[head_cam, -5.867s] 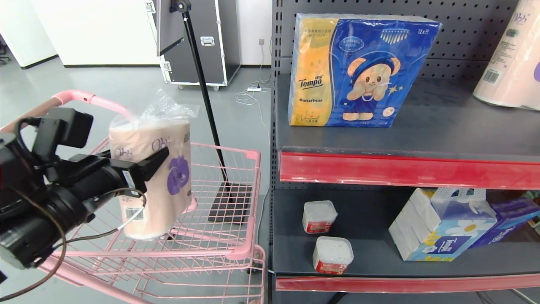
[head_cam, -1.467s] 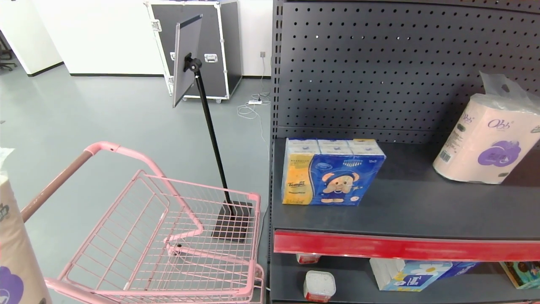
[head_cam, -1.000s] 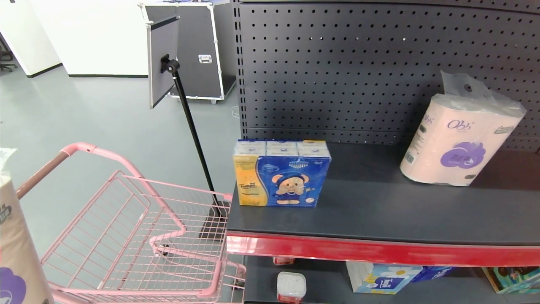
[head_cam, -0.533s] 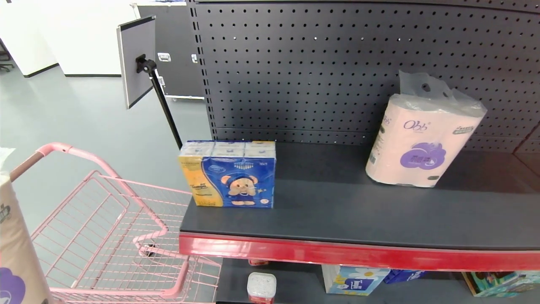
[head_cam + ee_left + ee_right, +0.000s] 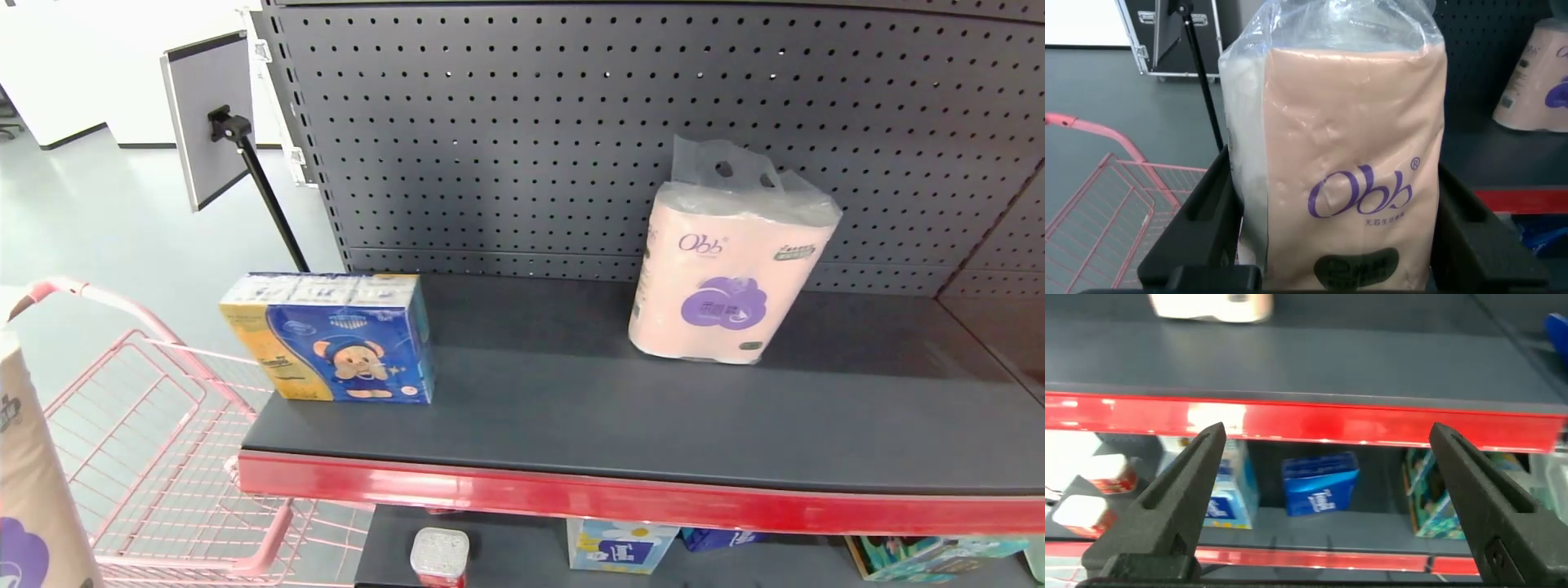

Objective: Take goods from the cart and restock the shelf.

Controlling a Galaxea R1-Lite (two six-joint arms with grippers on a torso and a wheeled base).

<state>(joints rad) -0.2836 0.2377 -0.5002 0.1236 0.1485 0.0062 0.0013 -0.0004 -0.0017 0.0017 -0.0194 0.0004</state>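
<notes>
My left gripper [image 5: 1333, 175] is shut on a beige pack of toilet rolls [image 5: 1355, 122] with a purple logo, one black finger on each side. The same pack [image 5: 28, 490] stands at the lower left edge of the head view, beside the pink cart [image 5: 147, 457]. The dark shelf board [image 5: 571, 408] with its red front strip [image 5: 571, 494] lies ahead. My right gripper [image 5: 1327, 431] is open, level with the red strip [image 5: 1315, 420], with nothing between its fingers.
On the shelf stand a blue and yellow tissue pack [image 5: 335, 339] at the left and a second roll pack [image 5: 722, 278] against the pegboard, with bare board between and to the right. Small goods [image 5: 1319, 486] fill the lower shelf. A sign stand [image 5: 220, 122] rises behind the cart.
The head camera has swung right, so the shelf now takes up most of the picture and the cart sits at the left edge. The roll pack stays held in my left gripper.
</notes>
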